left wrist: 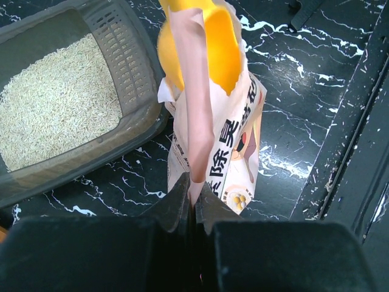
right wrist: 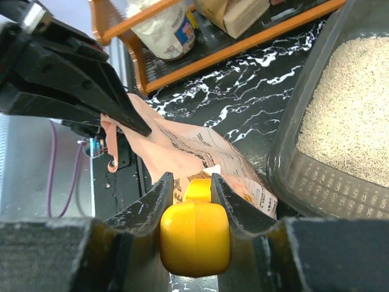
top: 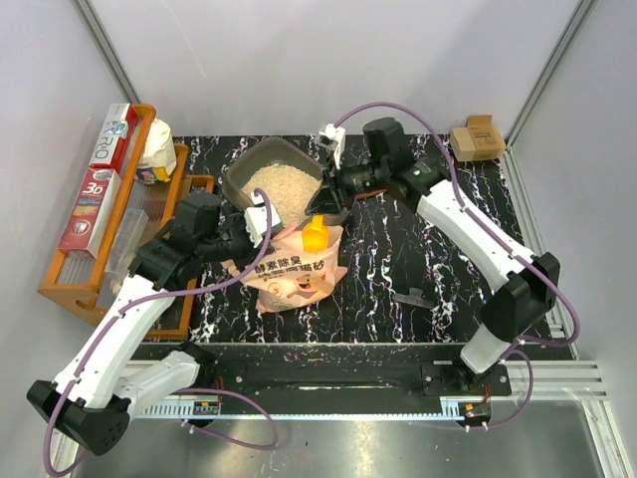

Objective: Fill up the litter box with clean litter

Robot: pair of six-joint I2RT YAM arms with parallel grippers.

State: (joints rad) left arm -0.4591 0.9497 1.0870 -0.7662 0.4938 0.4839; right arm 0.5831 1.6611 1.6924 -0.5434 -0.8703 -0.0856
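**tubwatcher:** Top view first, how far along was it?

**gritfan:** Partway, I'd say. The litter box (top: pixel 239 177) sat at 12 o'clock from the pink bag (top: pixel 296 277), and a pale layer of litter (top: pixel 282 189) already covered most of its floor. The yellow scoop (top: pixel 315 235) was poking out of the bag's mouth, so more loads looked due.

**tubwatcher:** Left wrist view?

**gritfan:** The left gripper (left wrist: pixel 193 193) had its jaws pressed together, pinching the bag's top edge and holding it upright. The box was at 10 o'clock, with litter low against its ribbed wall, nowhere near the rim.

**tubwatcher:** And the right wrist?

**gritfan:** The right gripper (right wrist: pixel 191 185) was clamped around the scoop's handle, and the bowl went down into the bag. Couldn't see whether it was loaded. The box sat at 2 o'clock, just beside the bag. My guess: lift, tip, repeat.
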